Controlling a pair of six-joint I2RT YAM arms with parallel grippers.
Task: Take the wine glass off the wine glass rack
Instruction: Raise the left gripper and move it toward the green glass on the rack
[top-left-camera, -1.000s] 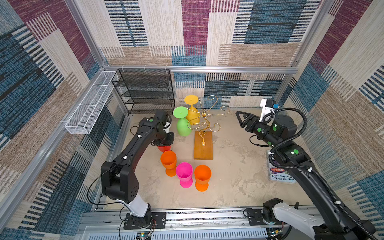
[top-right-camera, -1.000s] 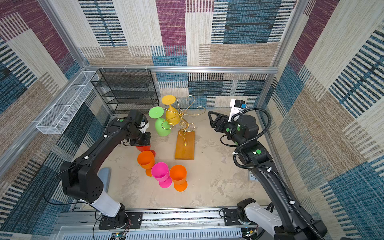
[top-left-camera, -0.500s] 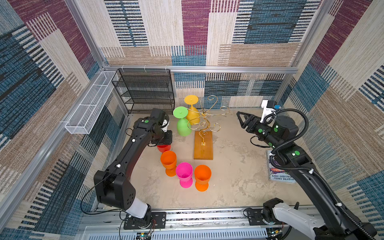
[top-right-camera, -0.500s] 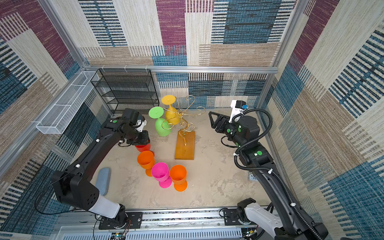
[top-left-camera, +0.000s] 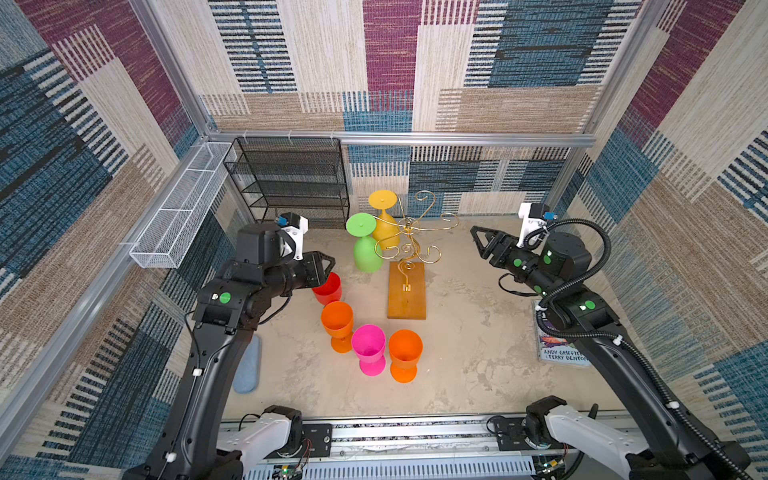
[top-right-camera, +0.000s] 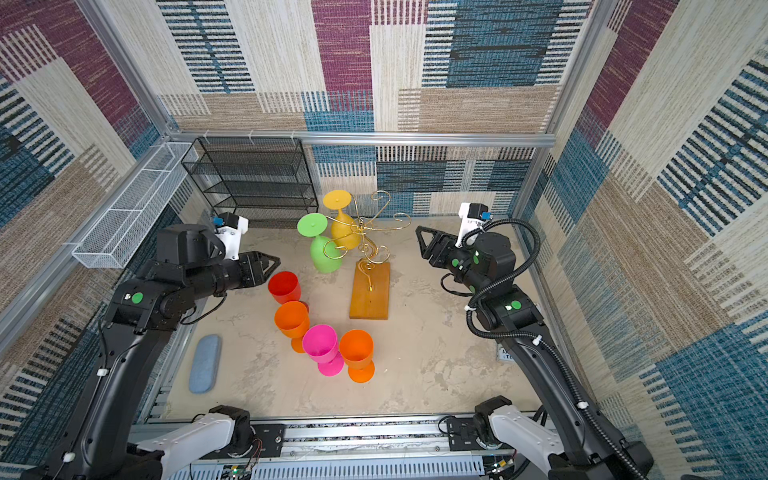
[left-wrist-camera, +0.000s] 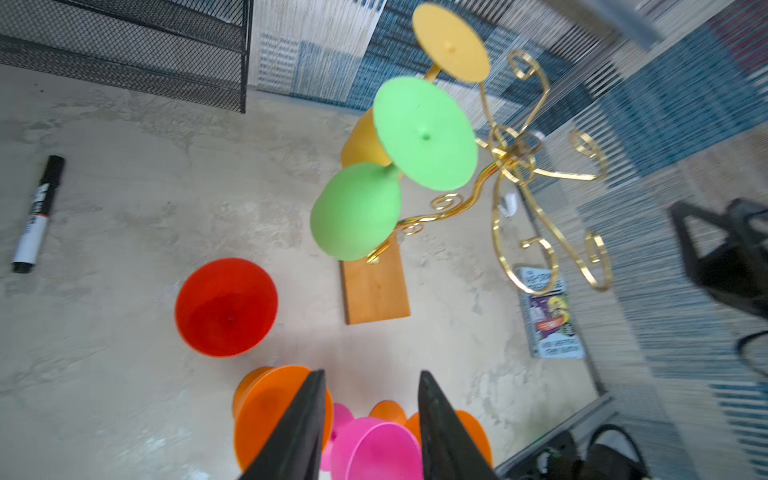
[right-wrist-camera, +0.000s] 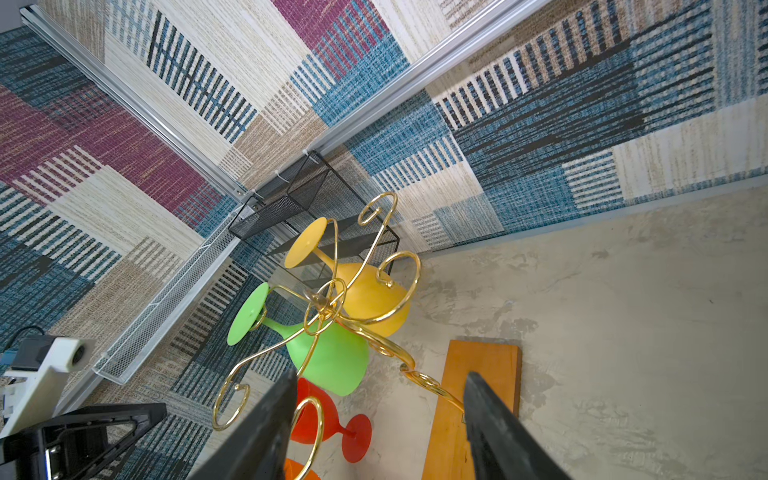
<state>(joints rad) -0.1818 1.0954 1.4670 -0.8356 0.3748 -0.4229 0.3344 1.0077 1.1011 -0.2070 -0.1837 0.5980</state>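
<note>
Nearest the robot's bases, an orange glass and a pink glass stand upright side by side on the table, touching or nearly so. A second orange glass stands just behind them, and a red glass behind that (all four open end up). The left gripper hovers well above the red glass's rim with its jaws parted and nothing between them. Right of the red glass sits the rack, its wooden base flat on the table and its gold arms spreading above. The right gripper hangs to the rack's right, apart from it, jaws spread and empty. Two glasses hang foot-up from the arms on the rack's left side: a green glass nearer, and a yellow glass just behind it. Farther back stand a black shelf and, along the left wall, a white basket.
</note>
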